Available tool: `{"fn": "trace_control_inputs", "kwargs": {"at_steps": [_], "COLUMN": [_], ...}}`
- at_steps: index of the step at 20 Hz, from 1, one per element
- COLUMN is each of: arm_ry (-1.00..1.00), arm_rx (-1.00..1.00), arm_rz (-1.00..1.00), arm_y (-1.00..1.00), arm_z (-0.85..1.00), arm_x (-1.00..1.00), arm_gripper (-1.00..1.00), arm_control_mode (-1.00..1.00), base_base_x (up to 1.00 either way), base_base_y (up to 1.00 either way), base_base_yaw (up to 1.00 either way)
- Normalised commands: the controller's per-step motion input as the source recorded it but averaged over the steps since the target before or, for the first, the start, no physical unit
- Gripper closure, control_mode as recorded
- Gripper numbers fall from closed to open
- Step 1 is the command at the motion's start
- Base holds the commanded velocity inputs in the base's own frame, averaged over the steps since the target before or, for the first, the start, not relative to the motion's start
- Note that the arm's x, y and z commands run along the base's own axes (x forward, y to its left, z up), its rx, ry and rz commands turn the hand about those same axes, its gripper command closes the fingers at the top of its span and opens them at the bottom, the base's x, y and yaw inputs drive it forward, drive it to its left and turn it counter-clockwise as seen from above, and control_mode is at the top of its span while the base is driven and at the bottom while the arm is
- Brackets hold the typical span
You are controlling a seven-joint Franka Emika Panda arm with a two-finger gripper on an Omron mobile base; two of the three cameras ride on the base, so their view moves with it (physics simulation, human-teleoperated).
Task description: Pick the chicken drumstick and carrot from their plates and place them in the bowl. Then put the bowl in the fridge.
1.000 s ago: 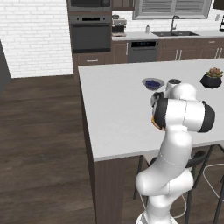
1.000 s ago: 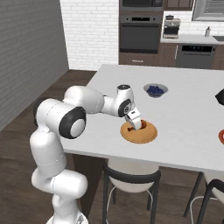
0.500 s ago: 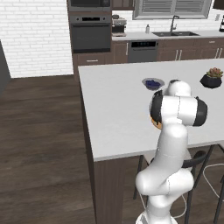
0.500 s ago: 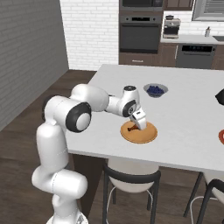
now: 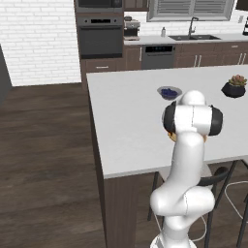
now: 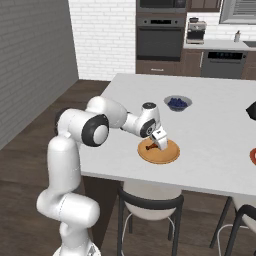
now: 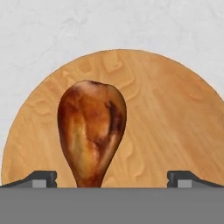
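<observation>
A reddish-brown chicken drumstick (image 7: 92,131) lies on the round wooden plate (image 7: 166,109), its thin bone end pointing toward my hand. My gripper (image 7: 112,177) hovers low over the plate's near side, open, with one fingertip (image 7: 43,177) on each side of the bone end and nothing gripped. From the right base view, the gripper (image 6: 161,142) sits just above the plate (image 6: 167,156), beside the drumstick (image 6: 149,147). A sliver of the red-rimmed plate (image 6: 253,156) shows at the right edge. The carrot and the fridge are out of view.
A small grey-blue bowl of blueberries (image 6: 177,103) stands farther back on the white island counter (image 6: 210,130). A black pot with a succulent (image 5: 234,87) is at the far right. Stools (image 6: 150,200) stand under the counter's near edge. The wall oven (image 5: 100,34) is at the back.
The arm has reached further over the counter. The open gripper has moved a little to the right and lower, down close to the drumstick on the wooden plate.
</observation>
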Motion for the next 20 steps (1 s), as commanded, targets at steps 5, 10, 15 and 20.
{"fn": "trace_control_inputs", "kwargs": {"at_steps": [5, 10, 15, 20], "arm_ry": [-0.09, -0.08, 0.0, 0.0], "arm_rx": [0.0, 0.0, 0.0, 0.03], "arm_rz": [0.0, 0.0, 0.0, 0.0], "arm_y": [-0.01, -0.04, 0.0, 0.0], "arm_z": [-0.28, -0.22, 0.05, 0.75], "arm_x": [0.24, 0.18, 0.0, -0.24], "arm_gripper": [-1.0, 1.0, 1.0, 1.0], "arm_control_mode": [-1.0, -1.0, -1.0, -1.0], "base_base_x": [0.0, 0.0, 0.0, 0.0], "base_base_y": [0.0, 0.0, 0.0, 0.0], "base_base_yaw": [0.0, 0.0, 0.0, 0.0]}}
